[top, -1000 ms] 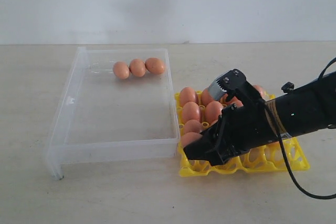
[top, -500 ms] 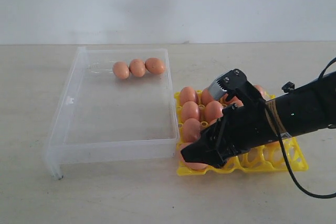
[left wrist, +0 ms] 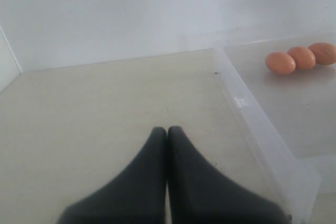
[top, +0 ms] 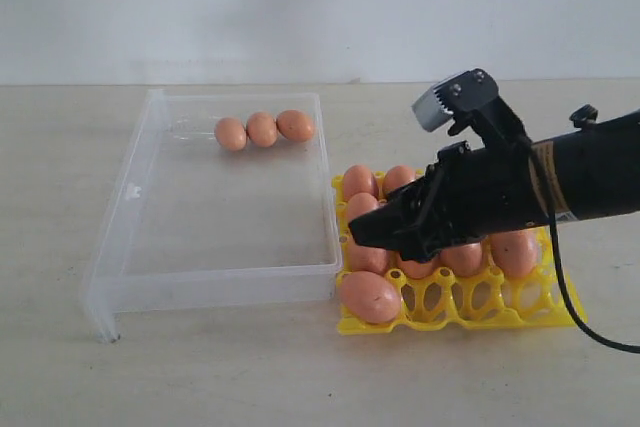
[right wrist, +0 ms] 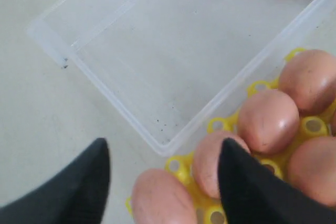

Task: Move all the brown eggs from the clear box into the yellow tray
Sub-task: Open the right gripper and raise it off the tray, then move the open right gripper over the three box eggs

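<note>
The clear box (top: 220,282) lies left of centre, with three brown eggs (top: 262,129) in a row by its far wall. Right of it, the yellow tray (top: 455,309) holds several brown eggs, one of them in the near left corner cup (top: 370,297). My right gripper (top: 365,232) hovers open just above that corner, holding nothing. In the right wrist view its open fingers (right wrist: 164,145) straddle that corner egg (right wrist: 160,200), the tray's edge (right wrist: 218,125) and the box corner (right wrist: 121,103). My left gripper (left wrist: 167,129) is shut and empty over bare table beside the box (left wrist: 262,135); the three eggs (left wrist: 301,57) lie beyond.
A pale tabletop runs back to a white wall. The right arm's black cable (top: 560,317) hangs over the tray's near right corner. The left gripper does not show in the exterior view.
My right gripper has risen from the tray's near left corner and drawn back slightly right. The egg it had carried down now sits alone in the corner cup.
</note>
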Available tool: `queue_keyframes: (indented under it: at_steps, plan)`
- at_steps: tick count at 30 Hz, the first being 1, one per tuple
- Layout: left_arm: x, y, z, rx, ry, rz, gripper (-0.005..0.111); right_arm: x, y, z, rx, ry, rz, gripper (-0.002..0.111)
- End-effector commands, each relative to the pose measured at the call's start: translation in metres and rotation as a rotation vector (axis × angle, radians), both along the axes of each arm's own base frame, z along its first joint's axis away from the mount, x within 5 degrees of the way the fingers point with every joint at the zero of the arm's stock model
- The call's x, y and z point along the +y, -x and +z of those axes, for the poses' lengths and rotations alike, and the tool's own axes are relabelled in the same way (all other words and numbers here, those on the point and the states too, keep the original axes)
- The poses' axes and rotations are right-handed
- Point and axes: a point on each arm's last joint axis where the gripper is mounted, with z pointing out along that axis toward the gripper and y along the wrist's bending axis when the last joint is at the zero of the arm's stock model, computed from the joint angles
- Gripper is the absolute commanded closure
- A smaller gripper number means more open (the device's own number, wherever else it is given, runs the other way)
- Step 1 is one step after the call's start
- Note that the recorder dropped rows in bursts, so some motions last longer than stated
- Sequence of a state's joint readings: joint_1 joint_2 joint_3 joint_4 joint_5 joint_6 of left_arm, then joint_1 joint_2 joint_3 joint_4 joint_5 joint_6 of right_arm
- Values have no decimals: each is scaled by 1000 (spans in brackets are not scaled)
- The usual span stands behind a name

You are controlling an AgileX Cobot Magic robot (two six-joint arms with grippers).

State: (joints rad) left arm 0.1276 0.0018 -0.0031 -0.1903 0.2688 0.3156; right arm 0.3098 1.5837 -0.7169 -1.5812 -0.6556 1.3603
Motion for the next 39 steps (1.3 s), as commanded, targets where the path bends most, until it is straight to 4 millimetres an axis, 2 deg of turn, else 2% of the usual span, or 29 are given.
queue_keyframes:
  at_steps: [1, 8, 11, 12, 15, 16, 17, 19, 20, 22, 24, 27, 28, 30, 34, 39]
  plan:
    - [0, 0, 0, -8, 15, 2, 111, -3, 7, 5, 72, 38, -10, 108]
    - [0, 0, 0, -8, 15, 2, 111, -2, 6, 6, 73, 46, -48, 109]
    - [0, 0, 0, -8, 15, 2, 111, 9, -8, 23, -50, 95, -114, 109]
    - [0, 0, 0, -8, 15, 2, 111, 21, -16, 38, -117, 93, -150, 109]
    - [0, 0, 0, -8, 15, 2, 111, 42, -28, 67, -207, 57, -213, 109]
    - [0, 0, 0, -8, 15, 2, 111, 55, -36, 80, -270, 50, -213, 109]
    - [0, 0, 0, -8, 15, 2, 111, 71, -42, 91, -364, 66, -141, 109]
    - [0, 0, 0, -8, 15, 2, 111, 99, -50, 95, -514, 131, -13, 109]
    - [0, 0, 0, -8, 15, 2, 111, 110, -53, 92, -551, 160, 5, 109]
    - [0, 0, 0, -8, 15, 2, 111, 127, -63, 74, -591, 262, -84, 109]
    - [0, 0, 0, -8, 15, 2, 111, 136, -70, 55, -713, 467, -138, 109]
    - [0, 0, 0, -8, 15, 2, 111, 144, -71, 41, -865, 792, -161, 109]
    - [0, 0, 0, -8, 15, 2, 111, 146, -68, 38, -852, 883, -179, 109]
    - [0, 0, 0, -8, 15, 2, 111, 148, -63, 33, -741, 940, -209, 109]
    - [0, 0, 0, -8, 15, 2, 111, 156, -62, 33, -394, 724, -188, 109]
    - [0, 0, 0, -8, 15, 2, 111, 155, -89, 44, -104, 527, -128, 109]
